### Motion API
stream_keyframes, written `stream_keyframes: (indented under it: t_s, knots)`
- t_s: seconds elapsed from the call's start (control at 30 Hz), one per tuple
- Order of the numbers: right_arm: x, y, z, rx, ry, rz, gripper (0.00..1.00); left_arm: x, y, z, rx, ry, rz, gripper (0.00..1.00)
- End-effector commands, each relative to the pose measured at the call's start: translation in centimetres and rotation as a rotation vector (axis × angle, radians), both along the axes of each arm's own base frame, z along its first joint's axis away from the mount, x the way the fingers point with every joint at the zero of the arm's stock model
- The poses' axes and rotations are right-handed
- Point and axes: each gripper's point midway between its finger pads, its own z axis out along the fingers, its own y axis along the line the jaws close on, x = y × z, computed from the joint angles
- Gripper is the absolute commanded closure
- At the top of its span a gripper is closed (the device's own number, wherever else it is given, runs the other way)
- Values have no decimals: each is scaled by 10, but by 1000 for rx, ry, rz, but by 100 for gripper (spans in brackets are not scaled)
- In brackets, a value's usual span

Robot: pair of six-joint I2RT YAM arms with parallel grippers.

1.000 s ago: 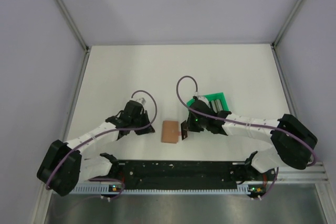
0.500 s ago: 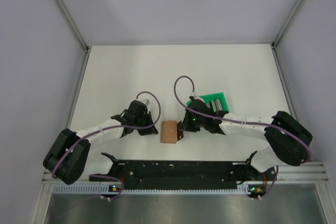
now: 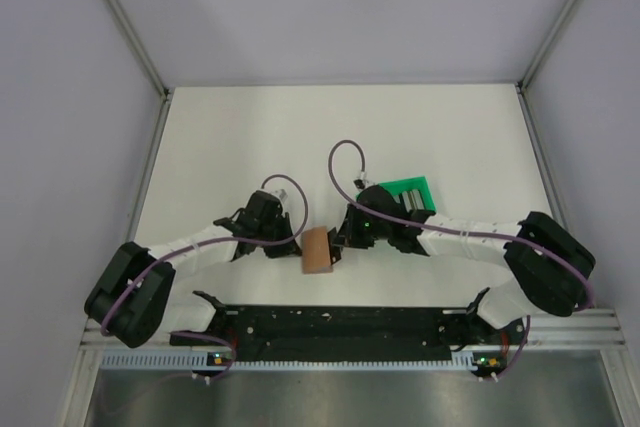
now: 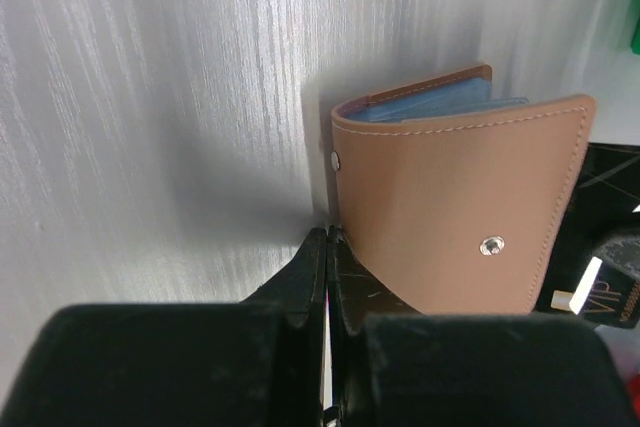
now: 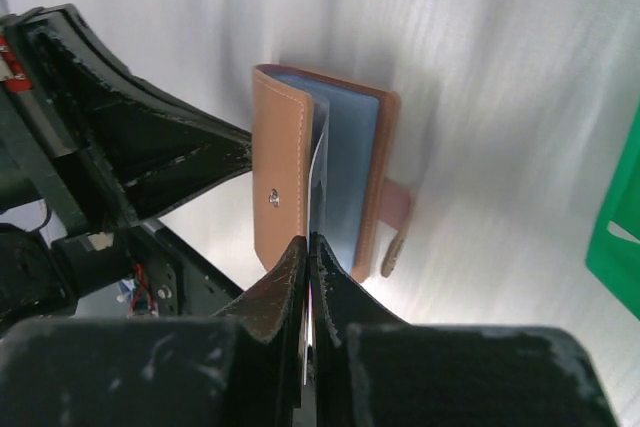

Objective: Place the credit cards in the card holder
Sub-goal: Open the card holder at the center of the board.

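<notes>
The tan card holder (image 3: 317,250) lies on its back on the table (image 3: 250,137), at about 6 o'clock from its middle and close to my arm bases. Its cover is splayed off the blue sleeves (image 5: 350,142). My left fingers (image 4: 305,282) are clenched on nothing, with their tips against the cover at the holder's 9 o'clock side. My right fingers (image 5: 285,287) come in from 3 o'clock, pinched on what I take to be the black card (image 4: 605,247), which is edge-on to their own camera.

To do this step well, I'd use the left tips only as a backstop so the holder can't skid or fold shut. I'd line the card's leading edge up with the gap behind the cover, feed it in slowly and flat, and release only once a sleeve has it.

The black card reads "VIP" in pale letters, and the line beneath is too small to read. The holder shows a metal snap (image 4: 491,245) and no brand. The green tray (image 3: 412,190) sits at 2 o'clock from the holder.
</notes>
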Motion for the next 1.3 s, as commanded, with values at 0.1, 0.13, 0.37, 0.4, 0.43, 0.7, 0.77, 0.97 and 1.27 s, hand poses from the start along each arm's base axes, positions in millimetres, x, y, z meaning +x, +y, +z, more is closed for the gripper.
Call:
stream_keyframes:
  t_s: [0.1, 0.13, 0.37, 0.4, 0.43, 0.7, 0.77, 0.97, 1.27]
  knots:
    - [2, 45, 46, 171, -49, 96, 100, 19, -10, 14, -17, -59, -5, 100]
    - [1, 49, 47, 185, -44, 105, 100, 18, -11, 14, -22, -57, -6, 100]
    - [-1, 68, 40, 182, -13, 146, 100, 18, -12, 13, -33, -46, 10, 100]
    - [-1, 71, 41, 187, -12, 148, 100, 19, -11, 13, -33, -47, 14, 100]
    - [-3, 73, 39, 187, -9, 156, 100, 18, -10, 12, -27, -44, 17, 100]
    - [-2, 79, 0, 34, 31, 113, 100, 15, 27, -3, 140, -34, 110, 100]
    - [-2, 76, -10, -10, 39, 101, 100, 12, 34, -6, 164, -22, 125, 100]
    - [-3, 66, -34, -116, 44, 74, 100, 7, 42, -2, 181, -2, 154, 100]
    - [-3, 60, -40, -179, 37, 66, 100, 16, 78, 48, 253, -133, 282, 67]
